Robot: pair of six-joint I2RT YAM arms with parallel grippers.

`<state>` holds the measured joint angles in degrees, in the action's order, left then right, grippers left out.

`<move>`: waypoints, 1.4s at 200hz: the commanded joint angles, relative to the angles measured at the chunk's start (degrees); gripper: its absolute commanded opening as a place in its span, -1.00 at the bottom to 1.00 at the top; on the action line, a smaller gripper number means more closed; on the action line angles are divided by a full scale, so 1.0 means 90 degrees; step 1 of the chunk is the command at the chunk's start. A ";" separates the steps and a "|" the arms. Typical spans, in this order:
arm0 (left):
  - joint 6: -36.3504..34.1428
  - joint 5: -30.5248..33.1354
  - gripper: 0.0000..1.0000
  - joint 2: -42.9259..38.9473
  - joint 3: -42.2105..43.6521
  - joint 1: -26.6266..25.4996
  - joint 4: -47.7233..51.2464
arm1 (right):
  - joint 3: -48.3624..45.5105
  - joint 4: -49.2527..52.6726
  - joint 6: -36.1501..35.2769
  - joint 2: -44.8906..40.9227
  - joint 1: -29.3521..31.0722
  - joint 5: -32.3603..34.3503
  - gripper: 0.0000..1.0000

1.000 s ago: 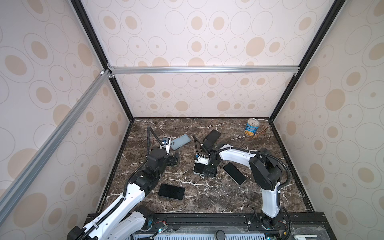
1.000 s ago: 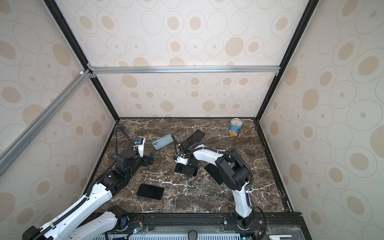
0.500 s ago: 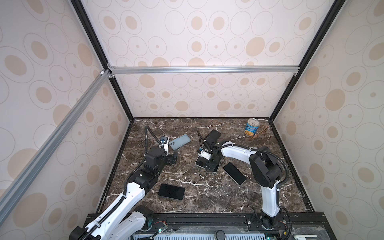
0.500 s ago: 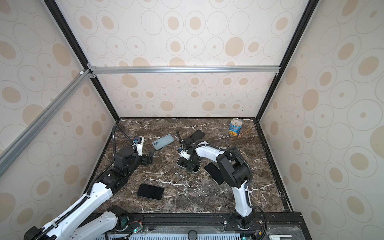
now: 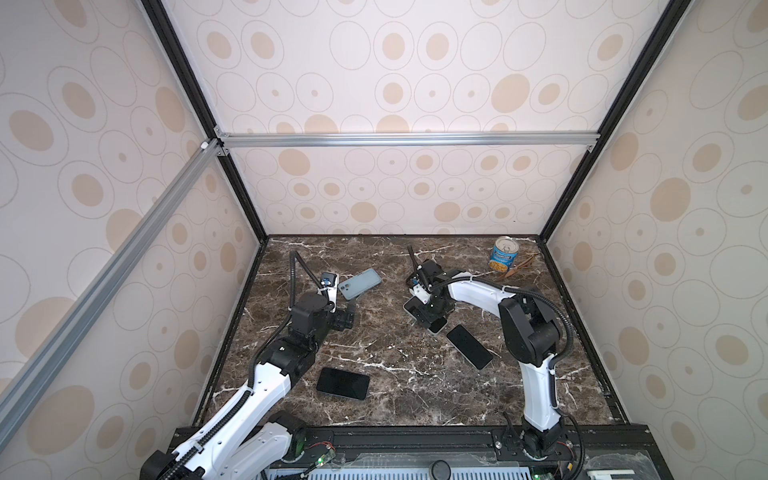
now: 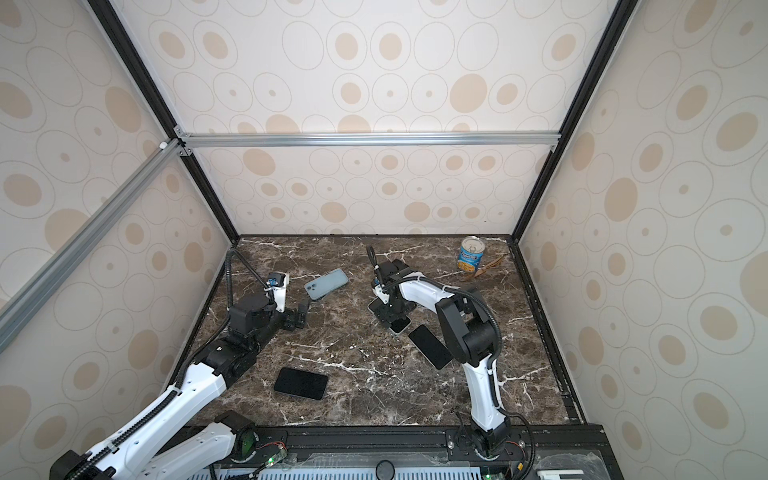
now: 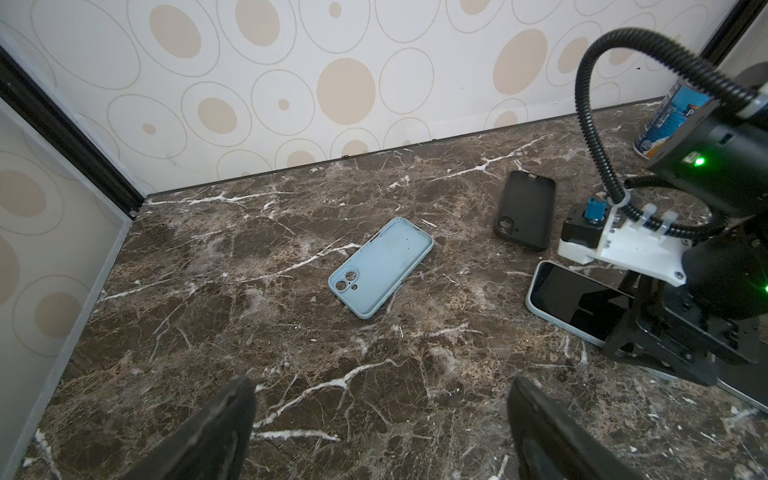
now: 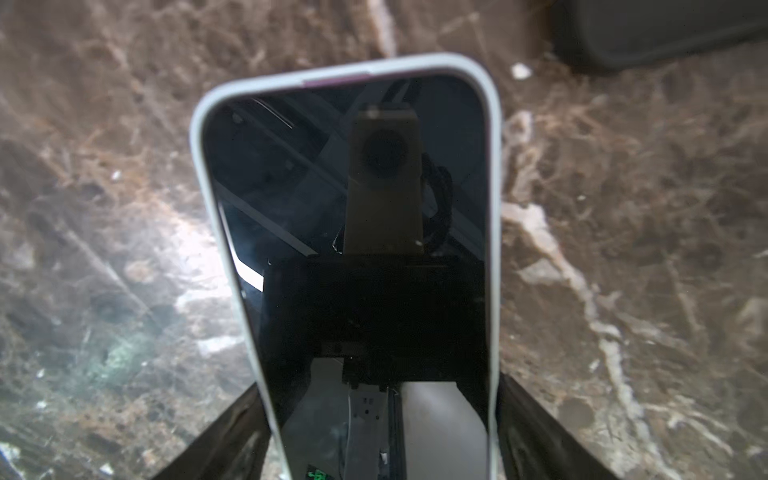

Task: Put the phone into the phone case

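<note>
While I watched from my station, the brown marble surface [image 5: 415, 399] carried everything. My left arm [image 5: 266, 386] reached in from the near left corner. Its left hand [image 5: 347, 318] hovered well above the surface with the fingers [image 7: 224, 419] spread wide and nothing between them. My right arm [image 5: 478, 291] bent across the middle, and the right hand [image 5: 432, 311] pointed down over the phone [image 7: 577, 303]. Its fingers [image 8: 232, 436] were closed against both long edges of it. The phone, dark screen up with a pale rim, sat near the middle of the surface; I could not tell whether it was lifted clear. A second phone [image 5: 469, 347] lay screen up just beside it on the near right. A third phone [image 5: 343, 383] lay flat near the front, by the left arm. The blue case [image 5: 360, 283] sat empty, open side up, just ahead of the left hand and apart from the phone. The black case [image 7: 525, 210] lay beyond the right hand, toward the back. A can [image 5: 505, 253] stood in the far right corner.
</note>
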<state>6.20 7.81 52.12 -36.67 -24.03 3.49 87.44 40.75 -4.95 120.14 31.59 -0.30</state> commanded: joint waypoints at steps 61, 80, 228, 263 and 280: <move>0.0044 -0.0116 0.87 0.0024 -0.0110 0.0073 -0.0092 | -0.0028 0.0257 0.0599 0.0422 -0.0687 0.0077 0.67; 0.0044 -0.0116 0.87 0.0020 -0.0113 0.0081 -0.0090 | 0.0036 0.0295 0.0663 0.0466 -0.0831 -0.0059 0.67; 0.0023 -0.0128 0.87 -0.0003 -0.0090 0.0134 -0.0123 | 0.0645 0.0700 0.1404 0.0918 -0.1428 -0.0270 0.64; 0.0029 -0.0126 0.87 -0.0029 -0.0090 0.0141 -0.0124 | 0.0710 0.0735 0.1427 0.0948 -0.1649 -0.0712 0.64; 0.0034 -0.0116 0.87 -0.0047 -0.0087 0.0141 -0.0114 | 0.0789 0.0817 0.1437 0.0994 -0.1689 -0.0797 0.63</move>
<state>6.44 6.85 52.25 -36.67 -23.14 3.46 95.22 44.25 6.74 124.62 17.56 -4.78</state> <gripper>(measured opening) 0.933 0.818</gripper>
